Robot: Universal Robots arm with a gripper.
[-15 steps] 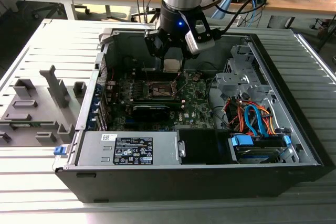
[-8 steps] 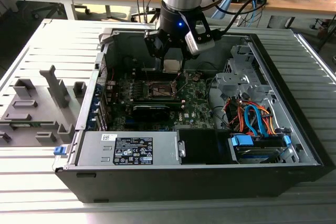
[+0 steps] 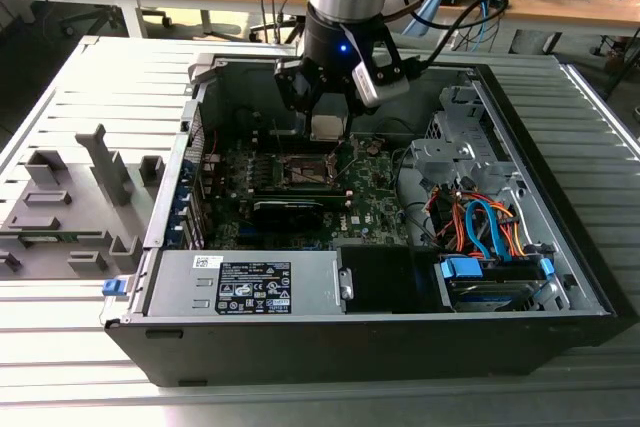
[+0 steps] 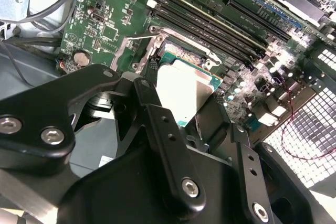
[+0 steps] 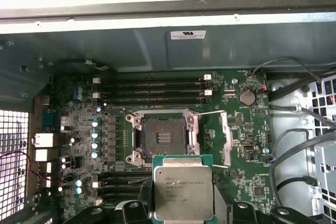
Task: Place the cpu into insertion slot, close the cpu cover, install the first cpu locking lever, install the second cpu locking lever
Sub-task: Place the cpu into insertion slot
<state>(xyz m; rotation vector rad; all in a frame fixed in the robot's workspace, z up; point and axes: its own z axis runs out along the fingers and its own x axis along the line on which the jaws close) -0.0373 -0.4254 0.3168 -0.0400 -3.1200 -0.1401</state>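
**A:** Exterior view, sweeping from its left: grey fixture blocks (image 3: 70,207) sit on the slatted table (image 3: 60,357). Then comes the open computer case (image 3: 400,332). Above its green board (image 3: 370,202) hangs the tool (image 3: 328,119), clamped on the cpu (image 3: 327,130).

**B:** And the insertion slot (image 3: 305,169)?

**A:** Bare. It sits below the chip, a touch toward the exterior view's left. Further right are the blue and orange drive cables (image 3: 480,227), well apart from the action.

**B:** First wrist view has the chip flat in the grip, metal top up, near the slot but not in it. The cpu cover (image 5: 227,140) looks swung aside, just beside the socket.

**A:** So this is the placing step, I'd say, and nothing is seated yet.

**B:** How to do it well?

**A:** Keep the chip level and square its edges to the slot's rim. Match the marked corner, then bring it straight down with no sliding across the contacts. Let go only once it sits flush.

**B:** And the risk?

**A:** A tilted drop, I'd judge. Those contacts bend easily.
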